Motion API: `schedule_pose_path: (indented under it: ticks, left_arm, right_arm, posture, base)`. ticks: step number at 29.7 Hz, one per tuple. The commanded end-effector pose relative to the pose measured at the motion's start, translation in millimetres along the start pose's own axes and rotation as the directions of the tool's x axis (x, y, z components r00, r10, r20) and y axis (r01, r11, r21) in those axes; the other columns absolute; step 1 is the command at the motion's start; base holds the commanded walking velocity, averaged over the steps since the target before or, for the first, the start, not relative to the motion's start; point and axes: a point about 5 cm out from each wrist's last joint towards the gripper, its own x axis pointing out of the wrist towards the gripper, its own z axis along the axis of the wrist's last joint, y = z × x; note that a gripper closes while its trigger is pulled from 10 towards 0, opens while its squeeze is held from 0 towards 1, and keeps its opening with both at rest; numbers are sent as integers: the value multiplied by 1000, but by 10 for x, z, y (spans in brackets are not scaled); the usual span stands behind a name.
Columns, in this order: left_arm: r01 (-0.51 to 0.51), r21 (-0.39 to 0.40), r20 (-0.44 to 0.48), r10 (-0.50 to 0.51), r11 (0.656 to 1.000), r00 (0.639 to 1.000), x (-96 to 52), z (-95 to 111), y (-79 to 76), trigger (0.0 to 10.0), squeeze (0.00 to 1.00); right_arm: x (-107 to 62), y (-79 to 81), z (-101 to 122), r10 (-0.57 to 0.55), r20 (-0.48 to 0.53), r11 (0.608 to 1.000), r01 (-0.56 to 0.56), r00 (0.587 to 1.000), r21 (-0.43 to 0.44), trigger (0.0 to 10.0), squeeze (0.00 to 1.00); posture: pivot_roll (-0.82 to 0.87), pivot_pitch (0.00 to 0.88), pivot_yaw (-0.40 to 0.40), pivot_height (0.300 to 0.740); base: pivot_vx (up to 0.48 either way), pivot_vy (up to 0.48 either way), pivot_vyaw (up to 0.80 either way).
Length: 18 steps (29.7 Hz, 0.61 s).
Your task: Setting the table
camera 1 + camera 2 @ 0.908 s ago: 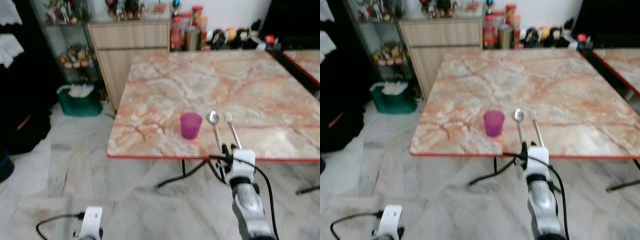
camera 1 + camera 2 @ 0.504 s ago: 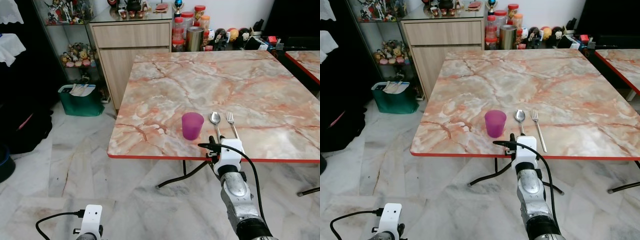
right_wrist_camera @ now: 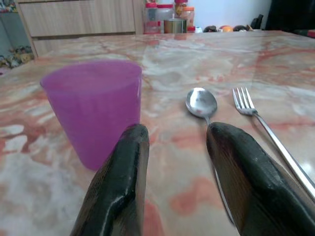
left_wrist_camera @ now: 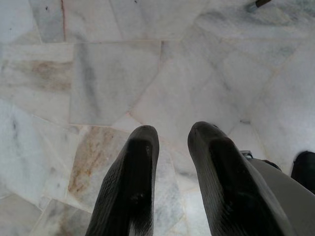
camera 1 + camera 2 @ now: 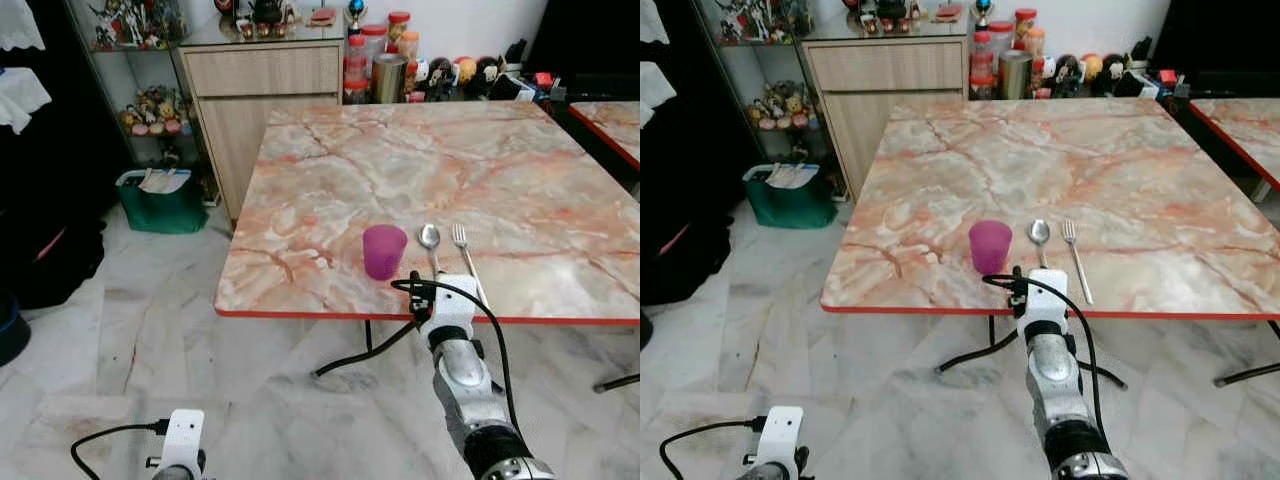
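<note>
Marble table (image 5: 500,170): right end effector (image 3: 174,162) released, reaching between cup (image 3: 93,108) and spoon (image 3: 202,103); left end effector (image 4: 172,167) released, floorward.

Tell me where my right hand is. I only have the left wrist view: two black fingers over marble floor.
Observer: The right hand is at the table's near edge, open, between the purple cup and the spoon.
Operator: Is it touching either?
Observer: One finger is over the spoon's handle; I can't tell whether it touches.
Operator: Anything else there?
Observer: A fork lies parallel, right of the spoon.
</note>
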Motion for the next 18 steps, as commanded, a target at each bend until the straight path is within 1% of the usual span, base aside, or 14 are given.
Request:
schedule_pose_path:
  ticks: [1, 2, 4, 8, 18]
  left_arm:
    - [-17, -9, 10, 17, 1000, 1000, 5, 33, 35, 10000, 0]
    - [-17, -10, 10, 17, 1000, 1000, 6, 34, 33, 10000, 0]
    - [-15, -12, 7, 15, 1000, 1000, 5, 28, 25, 10000, 0]
    - [-13, -12, 5, 13, 1000, 1000, 5, 24, 18, 10000, 0]
    - [-16, -16, 0, 16, 1000, 1000, 0, 1, 22, 10000, 0]
  right_arm:
    - [45, -15, 45, -22, 4, 1000, 22, 1000, 18, 10000, 0]
    - [55, -24, 52, -29, 2, 999, 28, 1000, 29, 10000, 0]
    - [67, -34, 67, -30, 7, 999, 30, 1000, 21, 10000, 0]
    - [67, -27, 74, -24, 18, 1000, 24, 1000, 20, 10000, 0]
    - [73, 50, 73, -3, 18, 1000, 2, 1000, 25, 10000, 0]
  posture:
    - [-26, 0, 37, 740]
    - [-26, 0, 36, 740]
    - [-28, 0, 35, 740]
    - [-25, 0, 33, 740]
    - [-21, 0, 31, 740]
  base:
    - [326, 0, 0]
    - [322, 0, -781]
    - [322, 0, -788]
    - [322, 0, 0]
    - [322, 0, 0]
